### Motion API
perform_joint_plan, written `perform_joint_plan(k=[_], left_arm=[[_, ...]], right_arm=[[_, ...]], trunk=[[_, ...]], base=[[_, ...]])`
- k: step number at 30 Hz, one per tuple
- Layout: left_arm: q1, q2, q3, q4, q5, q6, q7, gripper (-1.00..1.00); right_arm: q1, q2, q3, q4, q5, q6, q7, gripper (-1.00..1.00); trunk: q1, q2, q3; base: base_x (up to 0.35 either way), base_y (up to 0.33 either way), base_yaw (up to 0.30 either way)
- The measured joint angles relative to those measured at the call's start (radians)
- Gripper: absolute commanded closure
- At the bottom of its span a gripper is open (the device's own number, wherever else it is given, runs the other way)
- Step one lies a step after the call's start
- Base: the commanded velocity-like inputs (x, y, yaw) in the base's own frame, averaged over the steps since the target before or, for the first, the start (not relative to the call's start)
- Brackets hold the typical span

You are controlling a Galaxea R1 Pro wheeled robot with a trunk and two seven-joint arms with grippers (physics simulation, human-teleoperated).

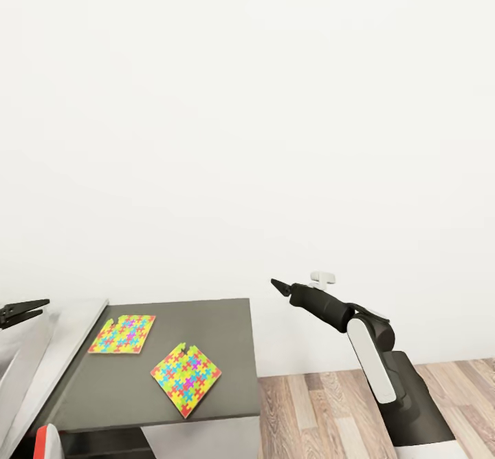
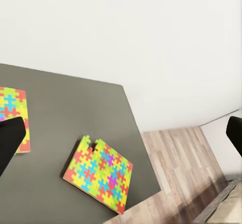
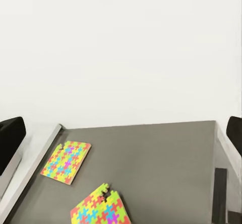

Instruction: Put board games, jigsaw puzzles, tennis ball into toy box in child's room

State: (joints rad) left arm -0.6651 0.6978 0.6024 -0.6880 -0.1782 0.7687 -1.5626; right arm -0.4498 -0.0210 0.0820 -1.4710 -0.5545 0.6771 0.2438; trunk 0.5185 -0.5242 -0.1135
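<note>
**Two puzzles on the dark tabletop, both hands held clear of them**

The two jigsaw puzzles lie flat on the dark grey section of the tabletop [image 1: 227, 349]. The far puzzle [image 1: 122, 334] sits near the seam where the dark surface meets the lighter, higher white-grey section [image 1: 65, 345]. The near puzzle [image 1: 185, 371] lies turned corner-on, apart from the first and closer to the front edge, with one corner just short of that edge. Each panel has a small notch in one edge.

The right hand [image 1: 280, 286] is raised beyond the tabletop's right edge, over the wood-plank floor [image 1: 323, 411], its tips pointing toward the white wall [image 1: 247, 101]. It is well apart from both puzzles and touches nothing. In the head view its fingers come to a narrow point, while in the right wrist view the two dark fingers [image 3: 10, 138] stand at opposite sides of the frame with both puzzles between them, so they are spread apart and empty.

The left hand [image 1: 24, 311] shows at the head view's left edge, above the lighter section, its two thin fingers slightly parted and holding nothing. The far puzzle is the one nearer to it, with a gap between.

The dark surface right of and behind the puzzles is bare up to the wall. Its right edge drops straight to the floor.
</note>
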Motion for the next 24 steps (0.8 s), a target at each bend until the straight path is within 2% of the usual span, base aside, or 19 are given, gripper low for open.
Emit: perform_joint_plan(k=[7, 24], left_arm=[[0.0, -0.006, -0.001, -0.001, -0.001, 0.0, 0.0, -1.0], [0.0, -0.016, -0.007, -0.001, 0.0, -0.011, 0.0, -1.0]], right_arm=[[0.0, 0.001, -0.002, 0.0, 0.0, 0.0, -0.001, -1.0], [0.0, 0.001, -0.034, 0.005, -0.002, 0.001, -0.001, -1.0]], trunk=[[0.0, 0.0, 0.009], [0.0, 0.0, 0.032]], base=[[-0.032, -0.056, -0.199], [-0.074, -0.176, -0.2]])
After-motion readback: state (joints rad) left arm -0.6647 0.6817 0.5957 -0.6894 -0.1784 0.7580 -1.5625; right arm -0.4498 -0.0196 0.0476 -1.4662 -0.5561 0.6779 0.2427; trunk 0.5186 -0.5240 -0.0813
